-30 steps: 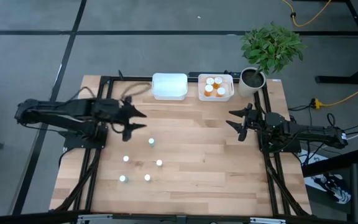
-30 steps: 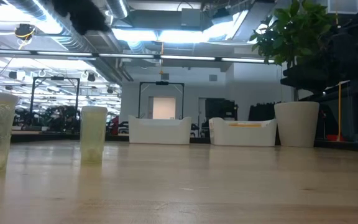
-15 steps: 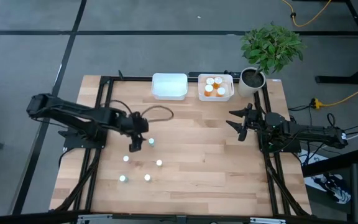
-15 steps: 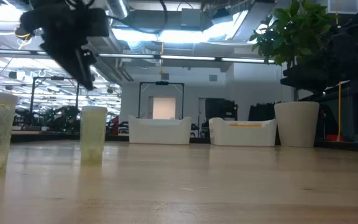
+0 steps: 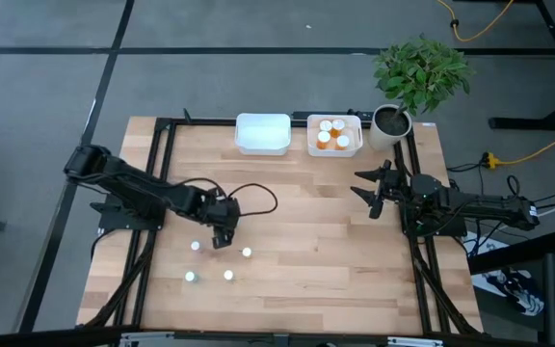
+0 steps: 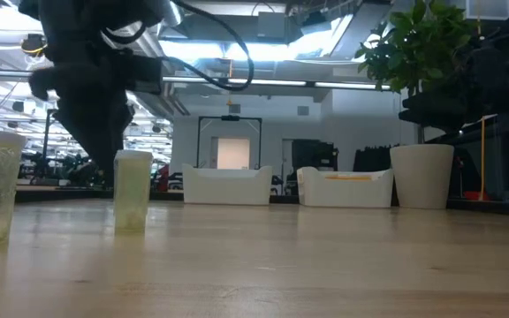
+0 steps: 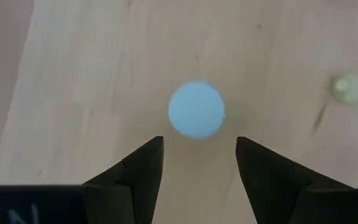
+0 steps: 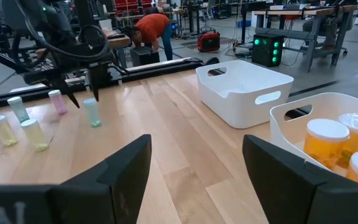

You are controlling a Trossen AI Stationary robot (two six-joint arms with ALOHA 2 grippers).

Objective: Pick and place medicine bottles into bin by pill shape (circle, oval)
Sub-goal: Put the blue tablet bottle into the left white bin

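- Four orange bottles (image 5: 333, 134) already sit in the right bin (image 5: 356, 148), top centre; the left bin (image 5: 262, 134) looks empty.
- Five vials (image 5: 227, 275) remain on the table, lower left of centre.
- Left gripper (image 5: 223, 234) hovers spread over one vial (image 7: 196, 109), grasping nothing.
- Right gripper (image 5: 368, 196) waits at right, spread, empty.

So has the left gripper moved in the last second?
Yes. The left gripper moved away from the white bin and now hangs above a vial.

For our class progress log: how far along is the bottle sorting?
Done: orange bottles sit in the right bin. In hand: left gripper, jaws open, hangs over one vial. Left: five vials on the table; right gripper waits.
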